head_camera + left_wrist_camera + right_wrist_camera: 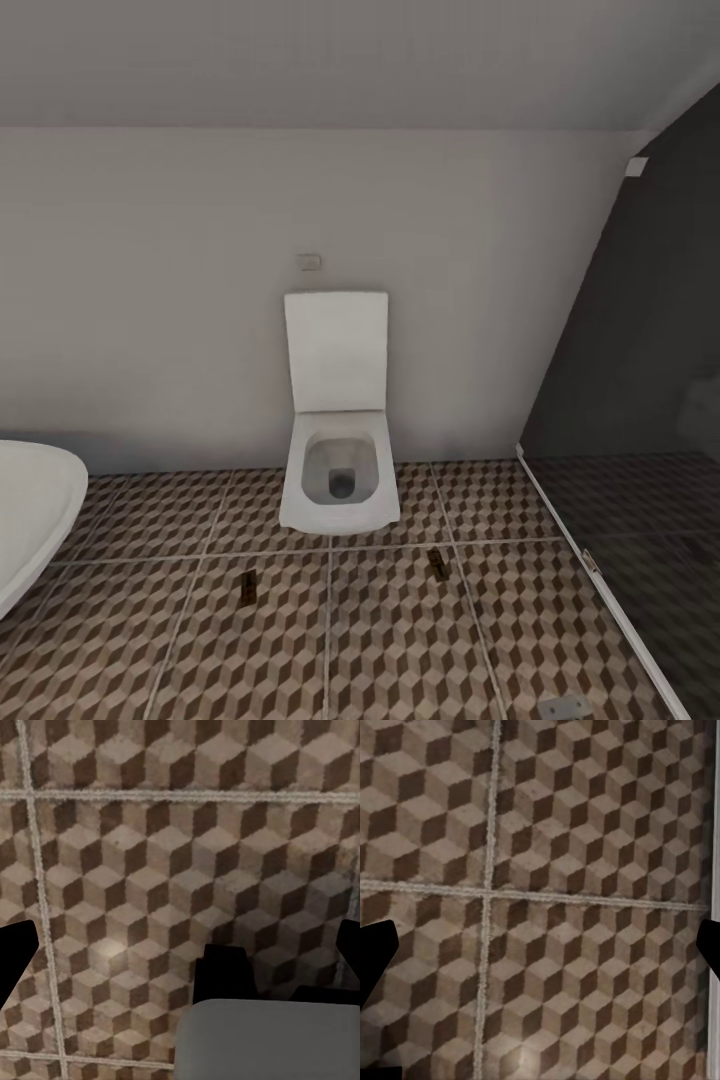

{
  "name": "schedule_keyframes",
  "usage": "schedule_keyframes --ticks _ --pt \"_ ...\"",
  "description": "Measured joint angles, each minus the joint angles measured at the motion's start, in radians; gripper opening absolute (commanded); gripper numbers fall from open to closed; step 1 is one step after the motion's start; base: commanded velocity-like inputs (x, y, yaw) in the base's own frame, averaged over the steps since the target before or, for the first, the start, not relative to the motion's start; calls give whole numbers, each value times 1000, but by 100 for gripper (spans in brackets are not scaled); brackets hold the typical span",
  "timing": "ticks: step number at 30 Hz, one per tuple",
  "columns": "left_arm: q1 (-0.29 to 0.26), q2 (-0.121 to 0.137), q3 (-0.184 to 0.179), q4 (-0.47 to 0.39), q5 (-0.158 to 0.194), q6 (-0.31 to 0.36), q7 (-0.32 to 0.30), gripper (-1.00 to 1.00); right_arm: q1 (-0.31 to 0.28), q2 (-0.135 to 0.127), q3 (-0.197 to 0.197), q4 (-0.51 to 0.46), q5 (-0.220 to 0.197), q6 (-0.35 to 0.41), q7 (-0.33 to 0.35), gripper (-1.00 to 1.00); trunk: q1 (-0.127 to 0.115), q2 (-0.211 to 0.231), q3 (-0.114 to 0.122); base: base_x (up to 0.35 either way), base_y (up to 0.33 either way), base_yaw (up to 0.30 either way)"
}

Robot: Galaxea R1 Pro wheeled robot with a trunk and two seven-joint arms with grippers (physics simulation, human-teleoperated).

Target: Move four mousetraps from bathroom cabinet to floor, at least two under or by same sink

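Observation:
Two mousetraps lie on the bathroom floor (380, 640) in front of a white toilet: one mousetrap (248, 587) left of the bowl, the other mousetrap (438, 563) right of it. Both are small, dark and flat. In the left wrist view my left gripper (180, 952) hangs open over the cube-patterned tiles, its dark fingertips (15, 960) at the frame's edges and nothing between them. In the right wrist view my right gripper (540, 949) is open and empty too, above a grout crossing (487, 894). The cabinet is out of view, and the bathroom sink shows at the left edge.
The toilet (338, 480) stands against the pale back wall with its lid up. A rounded white sink (30, 510) juts in at the left. A dark glass shower screen (640, 400) and its floor rail (590, 570) close the right side. A grey robot part (262, 1039) sits under the left gripper.

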Motion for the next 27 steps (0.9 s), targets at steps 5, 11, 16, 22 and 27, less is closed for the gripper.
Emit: schedule_keyframes --ticks 5,11,16,22,27 --pt "0 0 0 0 0 0 0 100 0 0 0 -1 0 0 0 100 0 0 0 0 0 0" --pt "0 0 0 0 0 0 0 100 0 0 0 -3 0 0 0 100 0 0 0 -42 0 0" --pt "0 -4 0 0 1 0 1 100 0 -2 -1 -3 0 0 0 100 0 0 0 -164 0 0" --pt "0 -9 0 0 1 0 1 100 0 -1 0 -3 2 0 0 100 0 0 0 -194 0 0" --pt "0 -9 0 1 0 2 2 100 0 -2 -1 -1 0 1 -2 100 0 0 0 -53 0 0"
